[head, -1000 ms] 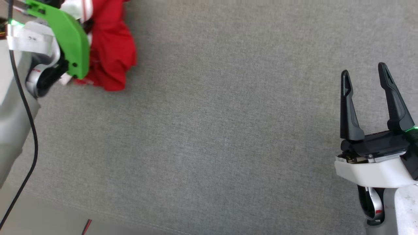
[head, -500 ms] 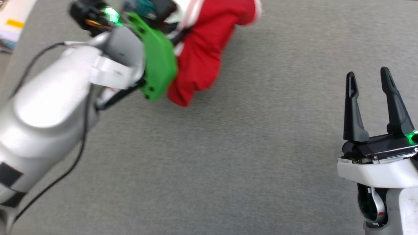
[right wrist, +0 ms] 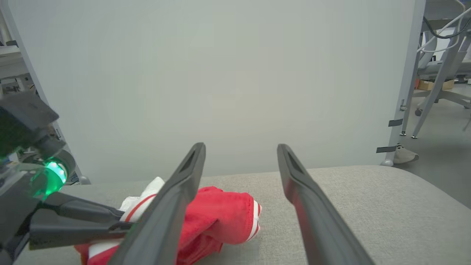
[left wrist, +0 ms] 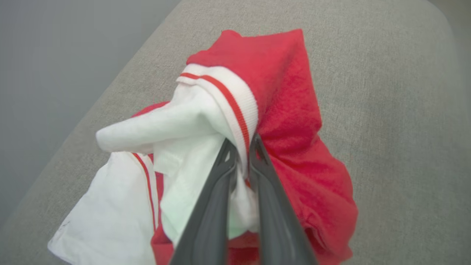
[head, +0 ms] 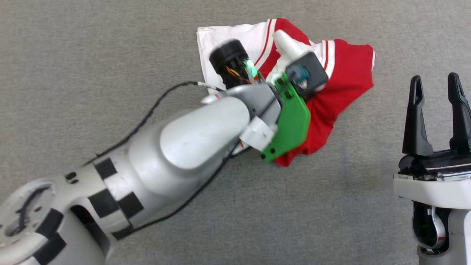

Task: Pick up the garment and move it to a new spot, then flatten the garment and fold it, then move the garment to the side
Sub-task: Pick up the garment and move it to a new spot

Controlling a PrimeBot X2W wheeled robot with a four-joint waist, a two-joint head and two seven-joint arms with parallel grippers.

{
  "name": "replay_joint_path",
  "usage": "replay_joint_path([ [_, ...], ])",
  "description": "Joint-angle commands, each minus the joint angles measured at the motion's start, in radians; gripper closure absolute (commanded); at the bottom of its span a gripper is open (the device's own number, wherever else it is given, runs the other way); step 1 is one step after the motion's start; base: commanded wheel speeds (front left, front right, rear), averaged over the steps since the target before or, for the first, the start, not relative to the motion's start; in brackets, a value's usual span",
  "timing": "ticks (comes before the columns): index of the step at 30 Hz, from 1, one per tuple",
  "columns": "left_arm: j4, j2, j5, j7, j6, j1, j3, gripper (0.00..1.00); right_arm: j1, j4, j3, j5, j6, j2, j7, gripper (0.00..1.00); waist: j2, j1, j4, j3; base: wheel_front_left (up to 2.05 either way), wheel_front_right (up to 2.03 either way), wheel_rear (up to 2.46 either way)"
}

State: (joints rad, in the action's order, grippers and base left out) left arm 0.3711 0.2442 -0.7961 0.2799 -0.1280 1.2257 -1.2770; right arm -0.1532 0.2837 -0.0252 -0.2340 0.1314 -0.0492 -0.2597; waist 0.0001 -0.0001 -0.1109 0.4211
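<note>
Garment hangs bunched over grey table top, striped sleeve trim pinched between the left gripper's narrow fingers, right gripper wide and empty; cloth looks light, soft, floppy, so hems or shoulders seem the best holds.

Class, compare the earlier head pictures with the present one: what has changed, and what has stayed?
The left gripper, shut on the garment, has carried it from the far left toward the right gripper; the head view itself shifted too. No new grasp or release. The right gripper stayed open and idle.
</note>
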Motion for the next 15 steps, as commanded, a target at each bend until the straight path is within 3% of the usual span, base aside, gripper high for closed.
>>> replay_joint_path([
  [1, -0.004, -0.029, 0.047, 0.035, -0.003, -0.059, -0.002, 1.00, -0.018, 0.005, 0.000, -0.010, -0.001, -0.001, -0.002, 0.00, -0.0001, 0.0001, -0.071, 0.050, 0.00, 0.00, 0.00],
  [4, -0.026, -0.074, 0.079, 0.084, -0.003, -0.148, -0.003, 1.00, -0.019, 0.005, -0.003, -0.015, -0.001, -0.001, -0.002, 0.00, -0.0001, 0.0001, -0.080, 0.058, 0.00, 0.00, 0.00],
  [10, -0.032, -0.104, 0.123, 0.107, -0.003, -0.233, -0.003, 1.00, -0.022, 0.000, 0.000, -0.013, -0.001, -0.001, -0.002, 0.00, -0.0001, 0.0001, -0.074, 0.060, 0.00, 0.00, 0.00],
  [11, -0.026, -0.105, 0.126, 0.097, -0.003, -0.238, -0.003, 0.85, -0.023, -0.001, 0.001, -0.011, -0.001, -0.001, -0.002, 0.00, -0.0001, 0.0001, -0.071, 0.056, 0.00, 0.00, 0.00],
  [12, -0.018, -0.107, 0.139, 0.071, -0.003, -0.239, -0.003, 0.07, -0.023, -0.003, 0.002, -0.009, -0.001, -0.001, -0.002, 0.00, -0.0001, 0.0001, -0.066, 0.049, 0.00, 0.00, 0.00],
  [13, -0.010, -0.107, 0.150, 0.045, -0.003, -0.237, -0.003, 0.00, -0.022, -0.004, 0.003, -0.007, -0.001, -0.001, -0.002, 0.00, -0.0001, 0.0001, -0.062, 0.044, 0.00, 0.00, 0.00],
  [15, 0.009, -0.111, 0.175, -0.034, -0.003, -0.231, -0.003, 0.00, -0.015, -0.007, 0.003, -0.001, -0.001, -0.001, -0.002, 0.00, -0.0001, 0.0001, -0.048, 0.024, 0.00, 0.00, 0.00],
])
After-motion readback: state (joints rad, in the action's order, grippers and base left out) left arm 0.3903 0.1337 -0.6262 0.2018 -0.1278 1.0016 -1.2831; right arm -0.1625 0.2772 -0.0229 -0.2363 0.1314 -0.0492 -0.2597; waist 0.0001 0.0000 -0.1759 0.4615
